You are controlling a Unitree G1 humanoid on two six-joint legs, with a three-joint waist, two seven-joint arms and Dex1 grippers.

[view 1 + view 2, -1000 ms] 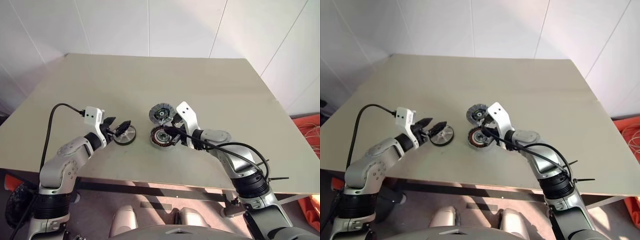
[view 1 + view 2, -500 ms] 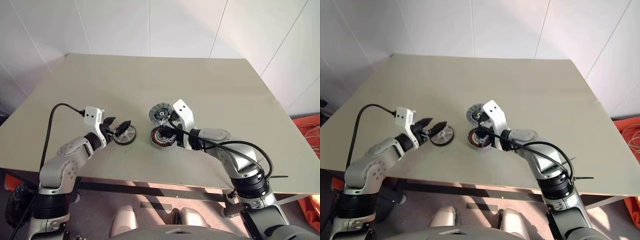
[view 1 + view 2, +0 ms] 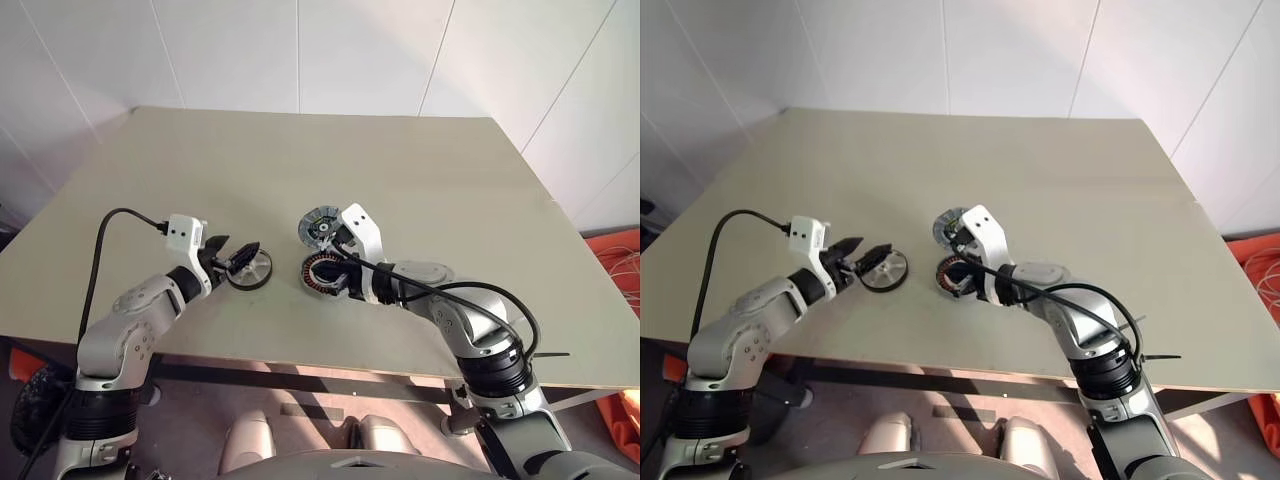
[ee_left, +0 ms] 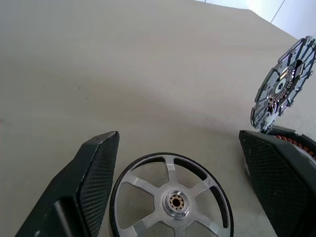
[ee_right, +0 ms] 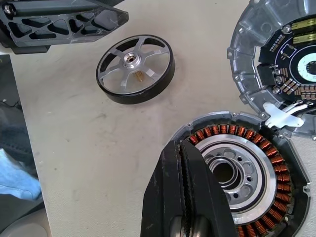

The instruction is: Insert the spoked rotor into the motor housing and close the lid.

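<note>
Rotor lies flat beside the housing, below the left gripper's spread fingers; right gripper, fingers together, over the housing.

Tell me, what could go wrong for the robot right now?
The left gripper is open above the spoked rotor, which lies flat on the table. Closing off-centre might push the wheel away instead of gripping it.

The right gripper is shut and sits over the motor housing. It could block the rotor's way in, or bump the lid, which stands open.
</note>
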